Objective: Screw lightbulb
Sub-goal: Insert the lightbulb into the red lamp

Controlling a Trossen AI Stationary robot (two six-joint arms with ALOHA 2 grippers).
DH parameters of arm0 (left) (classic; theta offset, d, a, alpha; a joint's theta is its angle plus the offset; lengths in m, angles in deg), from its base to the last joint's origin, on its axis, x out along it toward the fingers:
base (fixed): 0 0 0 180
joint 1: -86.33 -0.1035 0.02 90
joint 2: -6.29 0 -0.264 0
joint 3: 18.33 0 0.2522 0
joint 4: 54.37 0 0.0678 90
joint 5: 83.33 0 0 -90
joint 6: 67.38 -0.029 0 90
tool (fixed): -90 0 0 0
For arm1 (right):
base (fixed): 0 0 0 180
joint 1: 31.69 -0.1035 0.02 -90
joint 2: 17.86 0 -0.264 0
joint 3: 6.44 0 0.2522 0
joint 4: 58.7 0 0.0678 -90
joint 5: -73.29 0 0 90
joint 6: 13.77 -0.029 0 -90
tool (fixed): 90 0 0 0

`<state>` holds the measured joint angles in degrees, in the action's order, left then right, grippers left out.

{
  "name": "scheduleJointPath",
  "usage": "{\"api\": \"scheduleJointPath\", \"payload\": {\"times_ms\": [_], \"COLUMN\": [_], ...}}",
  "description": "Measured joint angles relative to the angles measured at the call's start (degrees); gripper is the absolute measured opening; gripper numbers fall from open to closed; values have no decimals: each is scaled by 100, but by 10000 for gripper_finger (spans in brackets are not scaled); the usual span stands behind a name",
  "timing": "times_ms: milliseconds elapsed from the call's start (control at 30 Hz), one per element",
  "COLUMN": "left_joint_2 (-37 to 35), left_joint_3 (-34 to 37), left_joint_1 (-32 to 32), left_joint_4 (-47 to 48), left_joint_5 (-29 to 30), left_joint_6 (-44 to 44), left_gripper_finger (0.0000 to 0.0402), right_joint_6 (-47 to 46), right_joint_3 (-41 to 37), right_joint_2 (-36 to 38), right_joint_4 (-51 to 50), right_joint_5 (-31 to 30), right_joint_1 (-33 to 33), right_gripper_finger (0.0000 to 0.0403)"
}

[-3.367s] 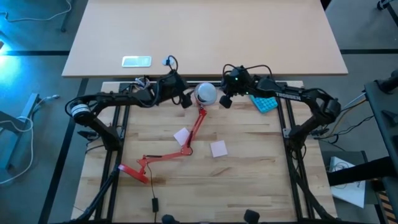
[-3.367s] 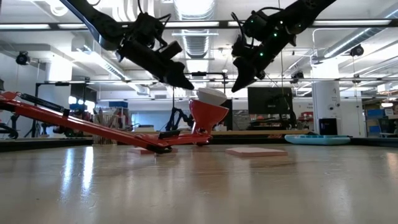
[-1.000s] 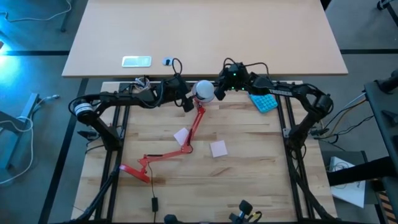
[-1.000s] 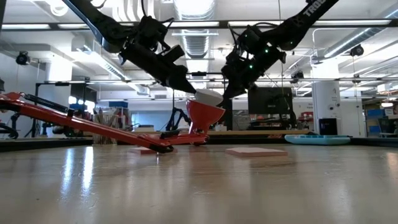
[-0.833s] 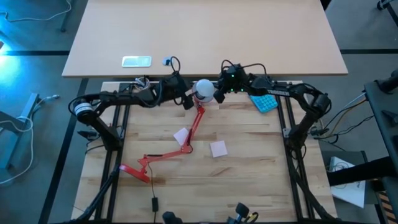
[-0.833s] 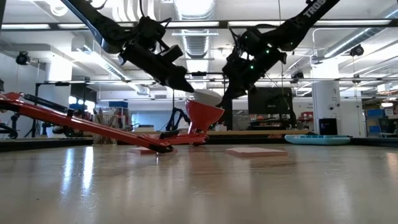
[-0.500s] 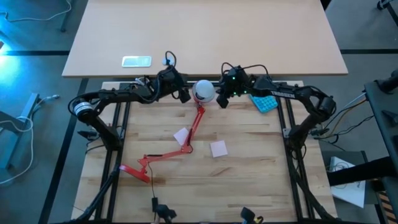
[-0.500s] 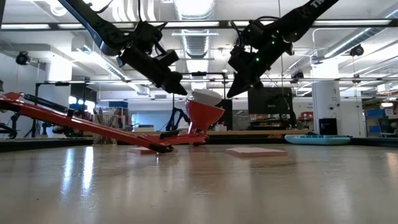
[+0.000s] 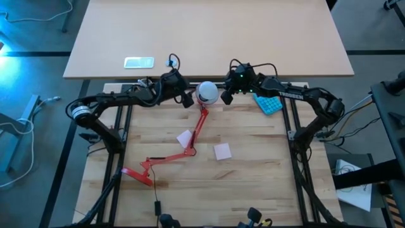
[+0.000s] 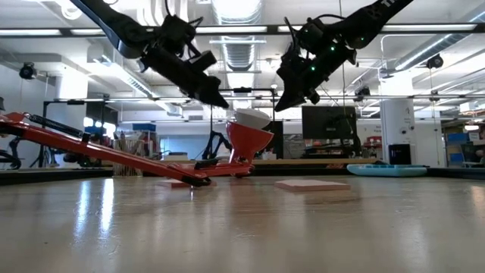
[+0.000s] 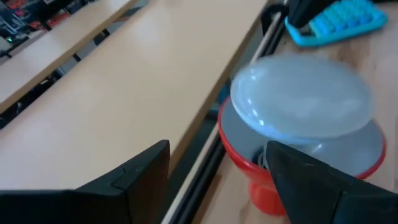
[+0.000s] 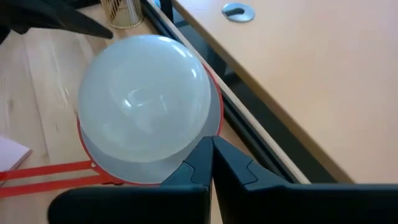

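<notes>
Grey floor (image 9: 38, 95) surrounds the pale wooden desk (image 9: 253, 183); a second, beige desk (image 9: 253, 38) lies beyond. Ceiling ducts (image 10: 242, 45) and strip lights (image 10: 68, 30) run overhead.

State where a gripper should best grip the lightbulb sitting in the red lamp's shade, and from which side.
Grip the lightbulb across its rounded white dome, probably from above: only the dome rises out of the red lamp shade, which hides its base and faces up.
</notes>
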<state>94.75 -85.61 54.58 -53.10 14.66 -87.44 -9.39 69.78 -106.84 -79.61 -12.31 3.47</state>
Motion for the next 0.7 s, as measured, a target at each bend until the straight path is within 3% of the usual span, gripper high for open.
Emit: {"api": "scheduleJointPath", "payload": {"times_ms": [700], "left_joint_2": [-782], "left_joint_3": [120], "left_joint_1": [450], "left_joint_4": [253], "left_joint_5": [-324], "left_joint_6": [631], "left_gripper_finger": [258], "right_joint_6": [218], "right_joint_3": [0], "right_joint_2": [270], "right_joint_4": [82], "right_joint_5": [-4], "right_joint_1": [47], "right_gripper_finger": [2]}}
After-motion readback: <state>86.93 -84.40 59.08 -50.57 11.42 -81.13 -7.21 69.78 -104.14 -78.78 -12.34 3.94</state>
